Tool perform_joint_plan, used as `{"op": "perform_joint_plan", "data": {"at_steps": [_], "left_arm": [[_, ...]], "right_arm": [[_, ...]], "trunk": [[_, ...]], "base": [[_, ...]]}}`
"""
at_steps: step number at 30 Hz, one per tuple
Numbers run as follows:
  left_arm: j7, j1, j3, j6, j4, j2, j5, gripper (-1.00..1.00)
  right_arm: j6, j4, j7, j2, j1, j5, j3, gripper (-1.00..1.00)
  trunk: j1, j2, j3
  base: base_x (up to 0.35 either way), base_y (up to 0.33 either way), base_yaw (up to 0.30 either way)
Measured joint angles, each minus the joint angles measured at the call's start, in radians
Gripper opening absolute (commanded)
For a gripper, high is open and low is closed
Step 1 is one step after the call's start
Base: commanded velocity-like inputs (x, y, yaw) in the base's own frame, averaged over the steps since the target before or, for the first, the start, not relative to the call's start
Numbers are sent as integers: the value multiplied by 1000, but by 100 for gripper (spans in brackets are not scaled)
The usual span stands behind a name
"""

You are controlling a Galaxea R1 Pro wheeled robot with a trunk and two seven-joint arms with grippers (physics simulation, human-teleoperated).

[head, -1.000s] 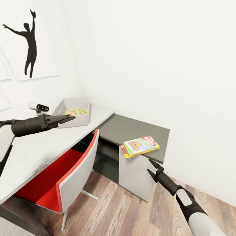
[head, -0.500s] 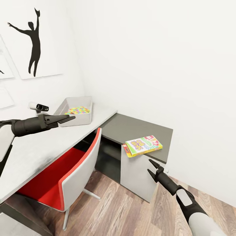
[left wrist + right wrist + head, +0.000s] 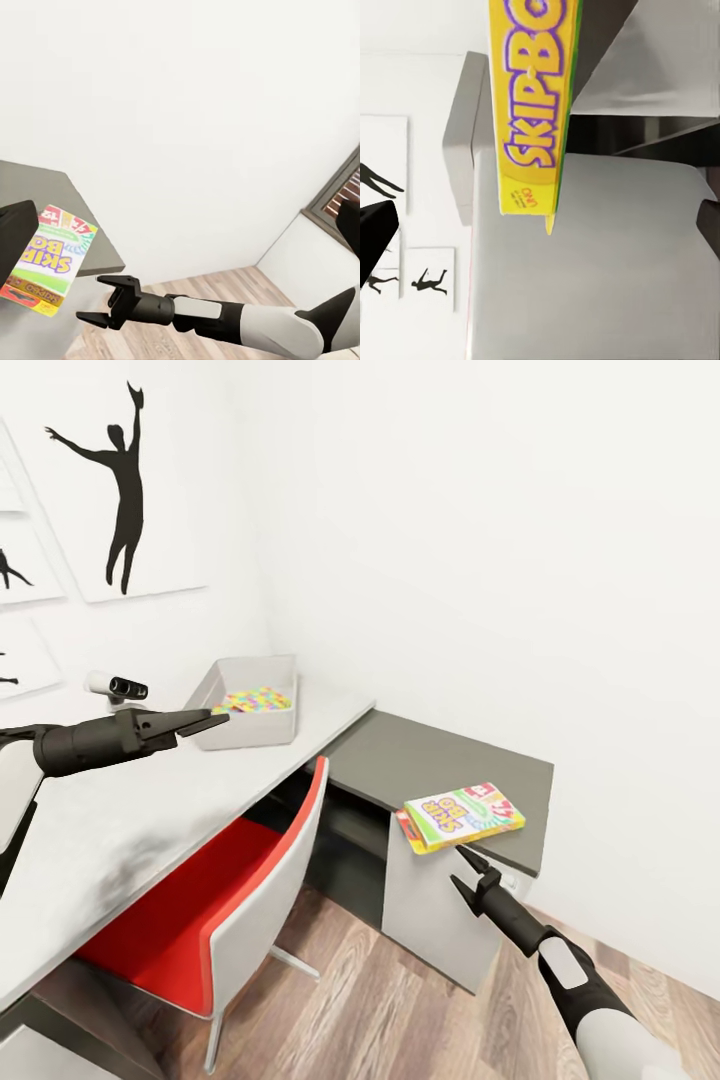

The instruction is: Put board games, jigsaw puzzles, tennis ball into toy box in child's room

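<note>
Head view looks down on the table (image 3: 120,810), its light grey top running to the wall and its lower dark grey wing (image 3: 440,760) set off to the right. On that wing, at the front edge and slightly overhanging it, lies the SKIP-BO board game (image 3: 462,815) — flat, face up, turned at an angle. The right gripper (image 3: 462,868) hangs just below and in front of this box, over the wood floor (image 3: 380,1000), its two fingers spread apart and holding nothing. The left gripper (image 3: 205,722) reaches out above the light top, its fingers also parted and empty, near the toy box (image 3: 268,728). That grey bin stands at the far end of the table against the wall, and a jigsaw puzzle (image 3: 254,700) in bright colours lies inside it. A red and white chair (image 3: 250,900) is pushed under the desk. Right wrist view shows the yellow edge of the game box (image 3: 534,105) close ahead, above the white cabinet front — not touched.
</note>
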Motion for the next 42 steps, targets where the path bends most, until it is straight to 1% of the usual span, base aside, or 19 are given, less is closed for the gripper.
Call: {"op": "perform_joint_plan", "data": {"at_steps": [7,27,42], "left_arm": [[0,0,1,0,0,0,0,100],[0,0,0,0,0,0,0,100],[0,0,0,0,0,0,0,100]], "right_arm": [[-1,0,2,-1,1,-7,-2,100],[0,0,5,-1,5,-9,-3,100],[3,1,2,-1,5,-9,-3,100]], "trunk": [[0,0,0],[0,0,0],[0,0,0]], "base": [[13,9,5],[17,0,0],[60,9,0]]}}
